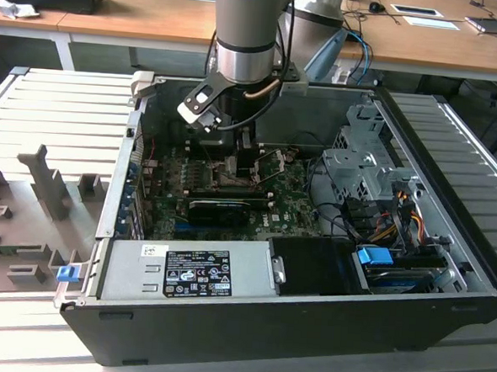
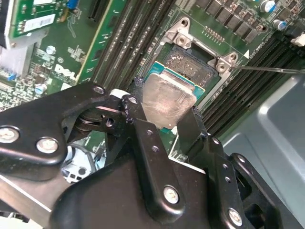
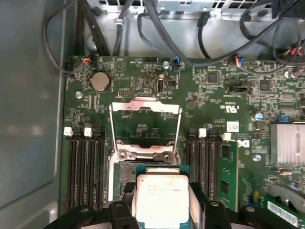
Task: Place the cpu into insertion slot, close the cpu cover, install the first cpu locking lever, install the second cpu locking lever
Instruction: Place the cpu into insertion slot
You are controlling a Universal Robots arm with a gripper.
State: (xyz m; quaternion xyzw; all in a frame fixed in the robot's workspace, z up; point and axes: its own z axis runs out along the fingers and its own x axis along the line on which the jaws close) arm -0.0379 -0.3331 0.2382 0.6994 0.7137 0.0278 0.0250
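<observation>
Cpu placement, listed from the surroundings inward. Wooden desks stand well behind the jaws, and a ribbed grey metal table spreads out far below them. On it rests an open computer case, lid off so that the arm can reach straight down inside. Beneath the jaws the green motherboard lies flat and face-up. Just under and ahead of the jaws is the insertion slot, its cavity bare. Beyond the jaws the cpu cover stands swung up on its hinge, leaving the slot free for the chip. The gripper is partly closed, its jaws pinching two opposite edges of the cpu and holding it over the slot. Contact with the slot cannot be told.
</observation>
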